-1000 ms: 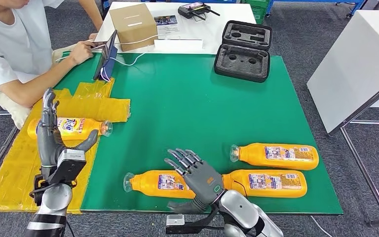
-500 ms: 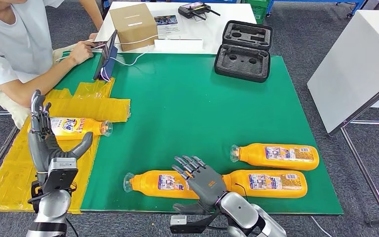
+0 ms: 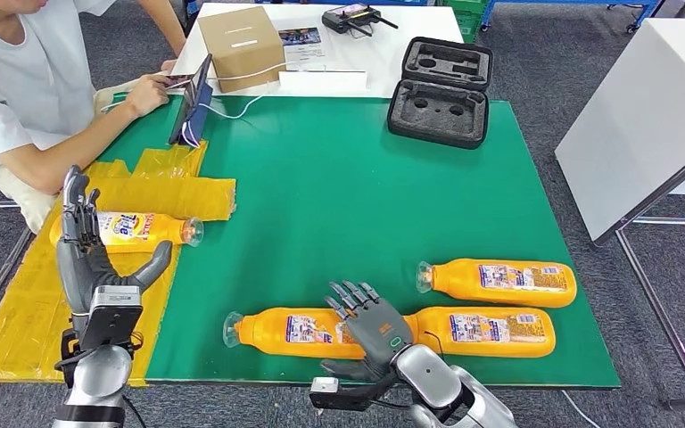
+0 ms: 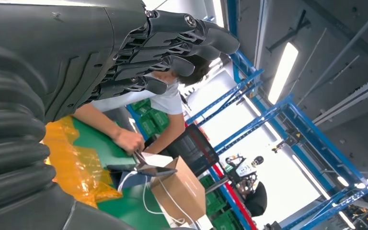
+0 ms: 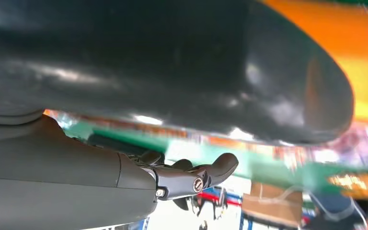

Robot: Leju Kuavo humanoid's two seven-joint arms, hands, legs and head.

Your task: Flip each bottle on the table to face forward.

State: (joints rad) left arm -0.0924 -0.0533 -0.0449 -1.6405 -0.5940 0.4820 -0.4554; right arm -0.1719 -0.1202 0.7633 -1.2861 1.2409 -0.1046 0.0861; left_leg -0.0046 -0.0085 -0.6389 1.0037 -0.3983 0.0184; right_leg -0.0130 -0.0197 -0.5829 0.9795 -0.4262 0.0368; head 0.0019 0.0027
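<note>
Since 1 second ago the left hand [image 3: 89, 259] has stayed at about the same height above the yellow sheet [image 3: 18, 312], fingers spread, holding nothing, just in front of the far-left bottle [image 3: 129, 230]. The right hand [image 3: 370, 325] has come down, also wide, over the front-left bottle [image 3: 290, 331]. 2 more bottles [image 3: 499, 282] lie right; label text is unreadable.

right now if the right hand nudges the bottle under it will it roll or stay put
Likely it rolls some: the bottle lies on its side on the flat green mat, nothing bracing it. It looks full of orange liquid, so probably heavy enough to move slowly. The smooth plastic may slip under the open right hand.
</note>
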